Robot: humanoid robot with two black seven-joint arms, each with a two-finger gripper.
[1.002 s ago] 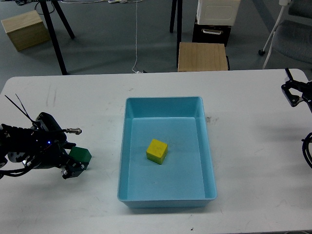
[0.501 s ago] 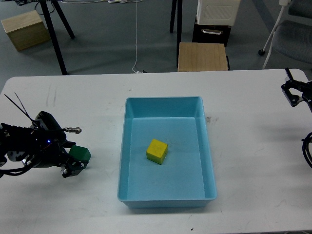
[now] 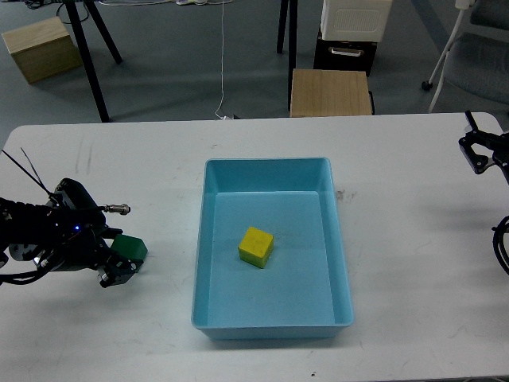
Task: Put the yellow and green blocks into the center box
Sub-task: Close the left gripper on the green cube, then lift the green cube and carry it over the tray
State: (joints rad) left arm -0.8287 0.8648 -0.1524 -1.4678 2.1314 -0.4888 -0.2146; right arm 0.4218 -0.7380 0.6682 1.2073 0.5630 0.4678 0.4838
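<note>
From the head view, the white tabletop (image 3: 413, 263) filled the lower part of the picture. The light-blue tray (image 3: 340, 239) sat in its middle, long side running away from the robot. The yellow block (image 3: 256, 247) lay on the tray's floor, near the centre and slightly turned, touching none of the walls.

The green block (image 3: 130, 249) was outside the tray, to the left of it on the tabletop and well apart from the tray's left wall. The left claw (image 3: 121, 259) was closed around that block, lying low and pointing towards the tray: one finger showed at the block's near lower side, the other lay behind the block. Whether the block rested on the tabletop or was lifted just clear of it could not be told. A small metal pin stuck out from the arm just above the claw, and thin black wires rose from the arm near the left edge.

The right claw (image 3: 475, 156) was at the far right edge of the tabletop, well apart from the tray and both blocks. It was seen small and dark, so whether its fingers were apart or together could not be told.

Beyond the tabletop, on the grey floor, stood a tan wooden box (image 3: 330, 92) behind the tray, another wooden box (image 3: 40, 48) at the upper left, and a white crate (image 3: 355, 17) on a black stand.
</note>
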